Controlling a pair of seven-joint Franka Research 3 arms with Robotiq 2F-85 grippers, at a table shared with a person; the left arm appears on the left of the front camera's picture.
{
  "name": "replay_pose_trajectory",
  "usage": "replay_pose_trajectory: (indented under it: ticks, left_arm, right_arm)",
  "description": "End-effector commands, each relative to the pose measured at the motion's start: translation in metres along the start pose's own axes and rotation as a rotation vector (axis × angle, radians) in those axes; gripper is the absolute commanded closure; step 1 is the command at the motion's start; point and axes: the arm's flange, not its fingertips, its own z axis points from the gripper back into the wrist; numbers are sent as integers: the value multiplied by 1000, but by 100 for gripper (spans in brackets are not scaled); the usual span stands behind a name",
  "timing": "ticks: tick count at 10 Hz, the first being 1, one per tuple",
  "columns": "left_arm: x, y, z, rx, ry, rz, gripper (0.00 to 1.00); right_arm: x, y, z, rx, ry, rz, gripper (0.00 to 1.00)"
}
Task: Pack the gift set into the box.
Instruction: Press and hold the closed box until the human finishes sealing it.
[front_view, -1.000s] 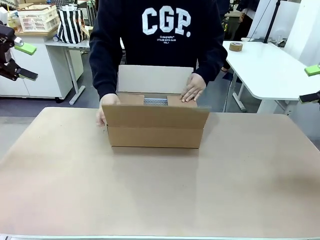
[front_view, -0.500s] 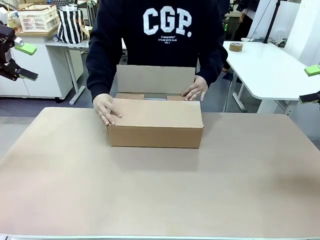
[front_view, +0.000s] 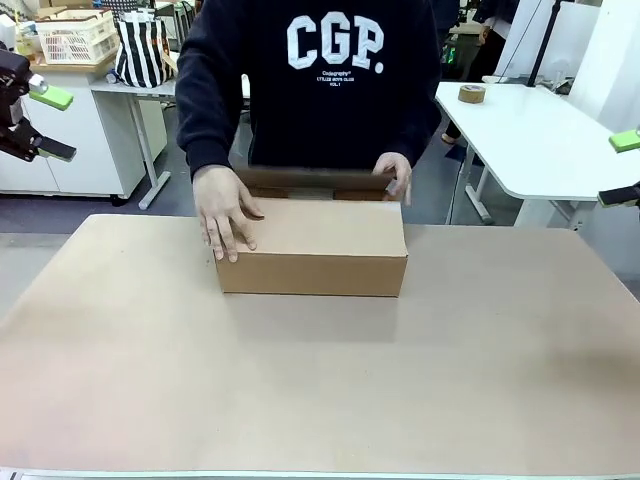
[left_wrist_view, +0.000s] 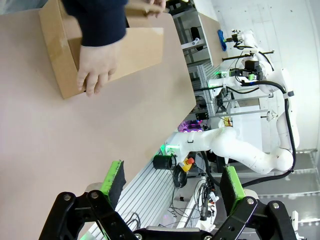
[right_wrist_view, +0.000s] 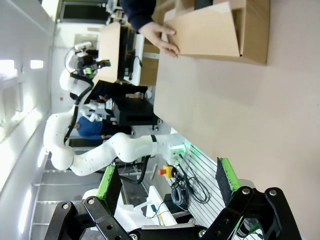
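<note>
Left end effector (left_wrist_view: 172, 172) and right end effector (right_wrist_view: 167, 170) gape empty (wrist views); frontally, a hand (front_view: 225, 215) lies on the box (front_view: 310, 258).

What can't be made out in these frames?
- Box contents: front view, closed near flap and the person's hand cover them.
- Far flap: front view, motion-blurred.
- Rest of box: right wrist view, cut off by top edge.
</note>
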Motion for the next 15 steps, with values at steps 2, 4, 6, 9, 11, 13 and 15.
replay_pose_trajectory:
  ticks: [2,4,6,9,11,13,15]
  left_arm:
    - [-1,-3,2,5,16,11,0]
    - [-1,-3,2,5,16,11,0]
    - [-1,-3,2,5,16,11,0]
    - [-1,-3,2,5,16,11,0]
    - [-1,-3,2,5,16,11,0]
    - [-1,-3,2,5,16,11,0]
    - [-1,-3,2,5,16,11,0]
  right_arm:
    - [-2,0,2,-7,12,2,0]
    - [-2,0,2,-7,12,2,0]
    - [-2,0,2,-7,12,2,0]
    - [-2,0,2,-7,12,2,0]
    - [-2,0,2,-7,12,2,0]
    - [-2,0,2,-7,12,2,0]
    - [-2,0,2,-7,12,2,0]
